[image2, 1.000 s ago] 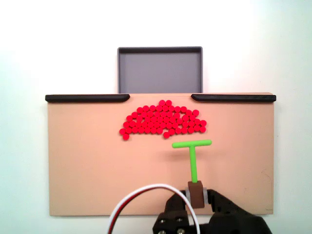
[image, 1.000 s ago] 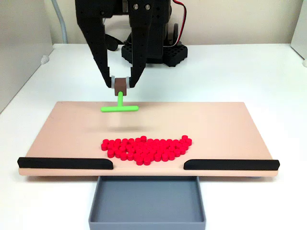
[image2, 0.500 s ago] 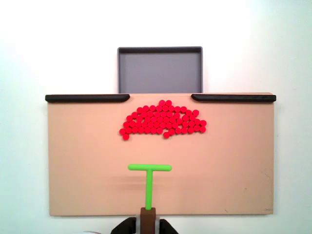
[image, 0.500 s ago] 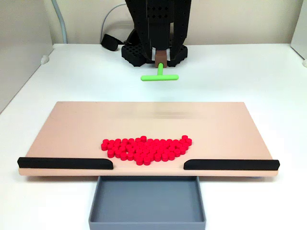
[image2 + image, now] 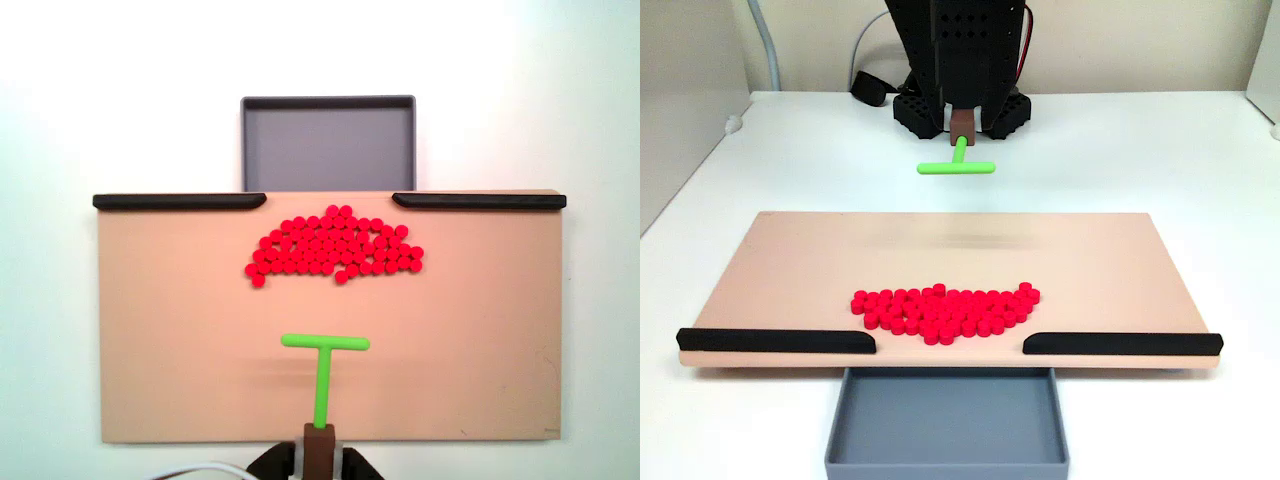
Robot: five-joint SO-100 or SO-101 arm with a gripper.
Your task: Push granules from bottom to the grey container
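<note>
The red granules (image 5: 945, 312) (image 5: 335, 245) lie in one packed patch on the tan board (image 5: 790, 260) (image 5: 170, 340), just before the gap between two black strips. The grey container (image 5: 947, 415) (image 5: 328, 145) sits empty beyond that gap, against the board's edge. My gripper (image 5: 961, 125) (image 5: 318, 455) is shut on the brown handle of a green T-shaped tool (image 5: 956, 166) (image 5: 325, 345). In the overhead-like fixed view the tool's crossbar hangs over the board's near part, well short of the granules. It is lifted off the board in the front fixed view.
Two black strips (image 5: 775, 341) (image 5: 1122, 344) (image 5: 180, 201) (image 5: 478, 201) line the board's edge on either side of the gap. The arm's black base (image 5: 960, 105) stands behind the board. A white table (image 5: 1200, 180) surrounds everything.
The tool has pulled back from the granules toward the arm and lifted, then shifted slightly sideways. The granules have not moved.
</note>
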